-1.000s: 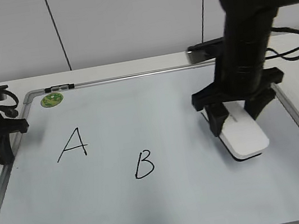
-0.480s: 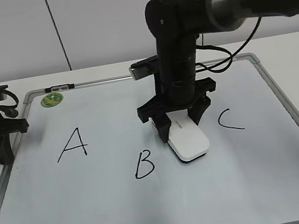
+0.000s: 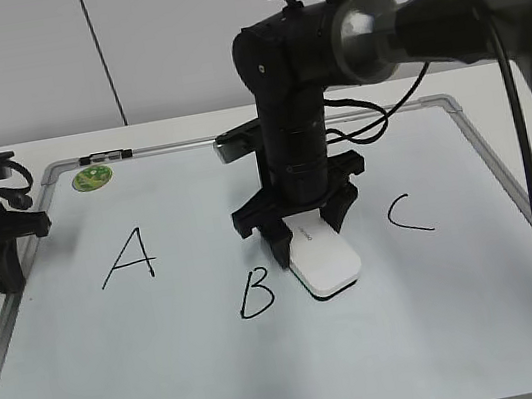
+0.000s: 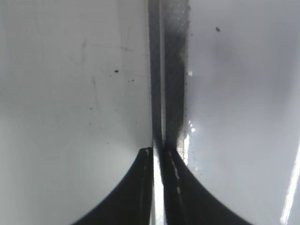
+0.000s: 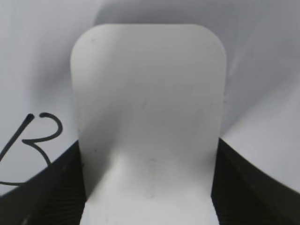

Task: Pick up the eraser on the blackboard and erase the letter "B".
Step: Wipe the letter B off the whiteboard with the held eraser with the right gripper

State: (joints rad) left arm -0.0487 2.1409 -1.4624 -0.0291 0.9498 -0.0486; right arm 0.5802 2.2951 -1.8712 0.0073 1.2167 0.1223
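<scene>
One letter to go: my right gripper [image 3: 304, 237] has its jaws clamped on the eraser [image 3: 325, 264], which sits at three o'clock of the letter "B" [image 3: 256, 293], just beside it on the blackboard [image 3: 449, 332]. I judge the carry-over step is nearly done; next I need a short slide toward nine o'clock, pad flat. Left gripper [image 4: 158, 157] looks pressed together (idle at the board's frame).

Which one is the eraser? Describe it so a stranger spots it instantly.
Start at the blackboard, a white board with a grey frame. Mid-board, between the letter "B" and the "C", the right pincer clamps the eraser: the only white rounded block, unlike the round green magnet.
</scene>
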